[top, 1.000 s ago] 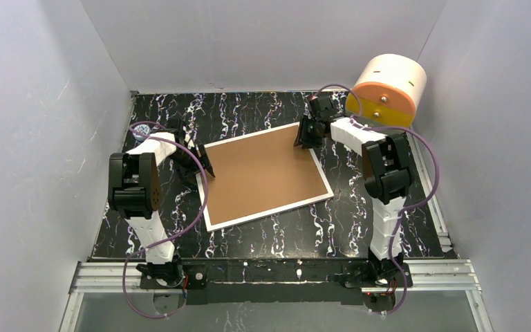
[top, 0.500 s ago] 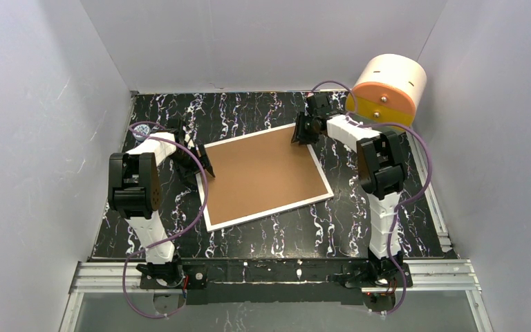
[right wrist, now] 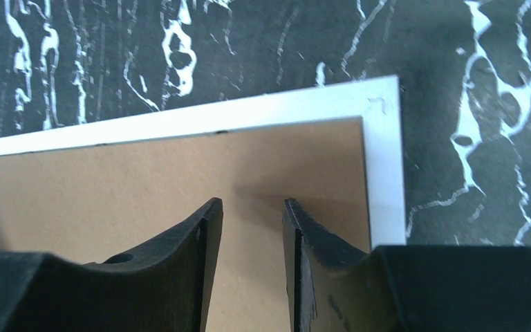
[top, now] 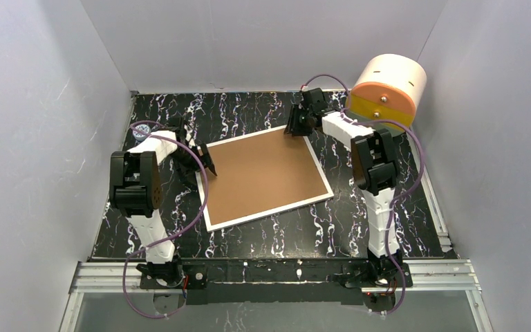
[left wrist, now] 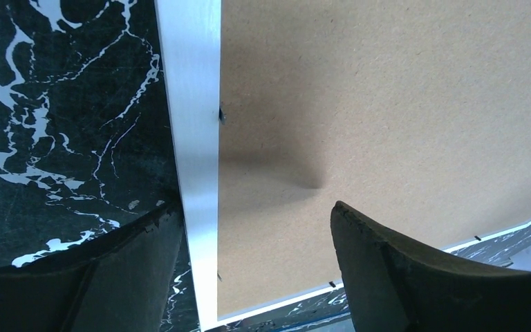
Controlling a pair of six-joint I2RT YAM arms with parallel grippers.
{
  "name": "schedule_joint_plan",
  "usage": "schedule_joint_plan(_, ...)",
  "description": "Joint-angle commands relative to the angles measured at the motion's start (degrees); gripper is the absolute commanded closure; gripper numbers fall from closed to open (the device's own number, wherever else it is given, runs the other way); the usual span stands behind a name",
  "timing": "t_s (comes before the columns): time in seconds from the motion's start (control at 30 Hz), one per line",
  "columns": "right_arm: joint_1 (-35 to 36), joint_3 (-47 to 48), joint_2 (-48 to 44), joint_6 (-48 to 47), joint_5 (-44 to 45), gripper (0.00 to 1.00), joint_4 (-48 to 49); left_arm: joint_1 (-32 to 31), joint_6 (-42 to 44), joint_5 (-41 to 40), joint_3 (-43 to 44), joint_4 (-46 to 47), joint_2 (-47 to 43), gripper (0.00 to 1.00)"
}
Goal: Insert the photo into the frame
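Note:
The frame [top: 269, 211] lies flat on the black marbled table, its brown fibreboard back [top: 259, 173] up inside a narrow white rim. The photo is not in view. My left gripper [top: 207, 164] is open at the frame's left edge; in the left wrist view [left wrist: 256, 207] its fingers straddle the white rim [left wrist: 193, 104], one over the table and one over the brown back. My right gripper [top: 294, 128] is at the frame's far right corner; in the right wrist view [right wrist: 252, 204] its fingers stand a narrow gap apart over the back, just inside the rim [right wrist: 249, 114], holding nothing.
A white-and-orange drum [top: 389, 88] stands at the back right against the wall. Grey walls close in the table on the left, back and right. A metal rail [top: 276, 273] runs along the near edge by the arm bases.
My right gripper has moved left and farther back along the frame's far edge near its corner. My left gripper has shifted only slightly at the left rim. The frame has not moved.

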Motion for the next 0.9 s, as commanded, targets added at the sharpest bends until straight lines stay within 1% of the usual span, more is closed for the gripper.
schedule_joint_plan(0.0, 0.45, 4.59, 3.19, 1.87, -3.42, 0.54, 3.06, -0.07, 1.95, -5.34, 1.69, -0.15, 3.01, 0.21)
schedule_joint_plan(0.13, 0.99, 7.47, 5.31, 4.07, -5.05, 0.54, 2.75, 0.07, 4.04, -7.79, 7.50, -0.84, 4.39, 0.17)
schedule_joint_plan(0.2, 0.99, 7.30, 3.91, 5.81, -6.14, 0.53, 1.20, 0.09, 5.36, -9.14, 11.35, -0.84, 5.07, 0.16)
schedule_joint_plan(0.23, 0.95, 5.68, 1.91, 7.11, -6.18, 0.52, 1.38, 0.05, 6.01, -9.26, 13.36, -0.52, 5.45, 0.15)
schedule_joint_plan(0.33, 0.96, -1.82, -8.37, 10.16, -6.20, 0.42, 1.57, 0.05, 8.24, -8.15, 18.97, 1.30, 6.73, 0.11)
schedule_joint_plan(0.4, 1.00, -7.26, -14.40, 11.17, -6.63, 0.36, 0.06, 0.09, 9.23, -5.36, 21.88, 3.60, 7.92, 0.10)
schedule_joint_plan(0.47, 1.00, -11.20, -19.23, 11.35, -6.89, 0.31, -4.06, 0.05, 9.69, -1.21, 24.09, 6.16, 9.73, 0.09)
schedule_joint_plan(0.53, 1.02, -15.08, -23.13, 11.20, -7.64, 0.28, -8.52, -0.06, 9.56, 2.79, 25.55, 8.48, 11.71, 0.08)
schedule_joint_plan(0.63, 0.98, -21.05, -28.65, 9.69, -8.31, 0.22, -15.77, -0.34, 9.33, 7.37, 27.34, 11.01, 15.04, 0.08)
schedule_joint_plan(0.7, 0.92, -25.04, -32.11, 8.72, -9.28, 0.16, -20.23, -0.62, 9.52, 10.25, 28.12, 12.12, 16.90, 0.08)
schedule_joint_plan(0.8, -0.04, -31.19, -36.57, 7.57, -12.83, 0.08, -24.70, -0.91, 10.35, 11.84, 28.29, 12.97, 18.47, 0.08)
schedule_joint_plan(0.87, -1.43, -35.08, -38.82, 6.83, -16.70, 0.06, -25.46, -0.92, 11.18, 12.69, 28.05, 13.41, 19.17, 0.08)
